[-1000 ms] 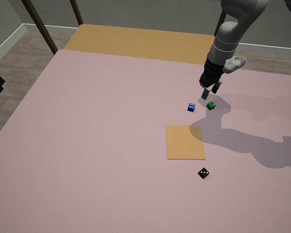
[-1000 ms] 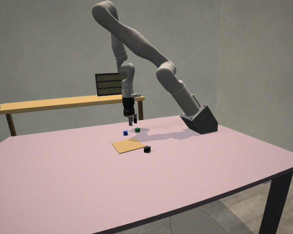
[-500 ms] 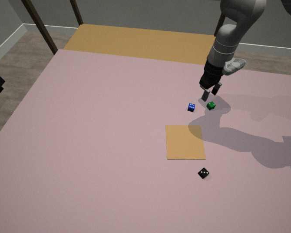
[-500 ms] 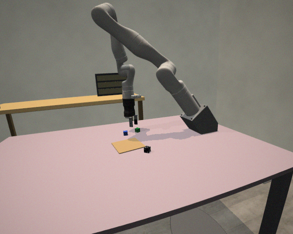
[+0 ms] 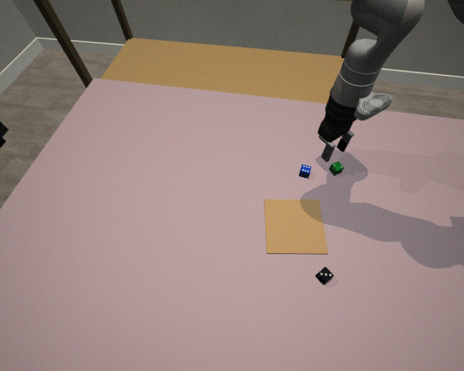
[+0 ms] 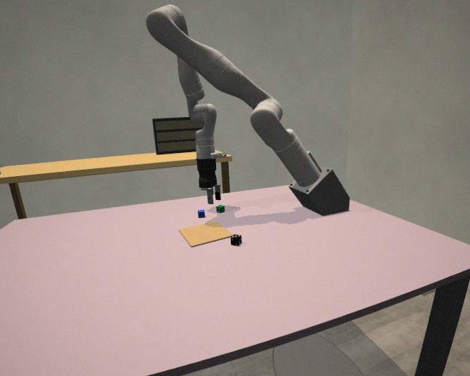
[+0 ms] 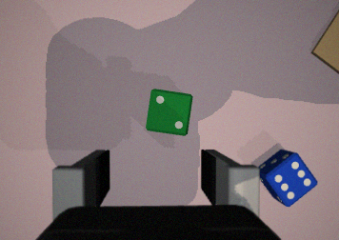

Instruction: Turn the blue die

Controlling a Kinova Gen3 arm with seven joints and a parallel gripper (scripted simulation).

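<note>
The blue die (image 5: pixel 305 170) (image 6: pixel 201 213) (image 7: pixel 291 177) lies on the pink table off the mat, with 6 on top. The green die (image 5: pixel 336 168) (image 6: pixel 220 208) (image 7: pixel 169 112) lies beside it with 2 on top. The black die (image 5: pixel 324 275) (image 6: pixel 236 240) shows 3 on top in the top view and lies off the mat's near right corner. The square tan mat (image 5: pixel 295 227) (image 6: pixel 205 234) (image 7: pixel 330 47) lies flat on the table. My gripper (image 5: pixel 335 154) (image 6: pixel 214 200) (image 7: pixel 155 170) is open and empty, above the table close to the green die.
The green die stands close to the blue die, a small gap apart. The pink table (image 5: pixel 144 239) (image 6: pixel 146 291) carries the arm's base (image 6: pixel 324 193) at its right. A wooden bench (image 5: pixel 224 69) (image 6: pixel 85 165) stands behind the table.
</note>
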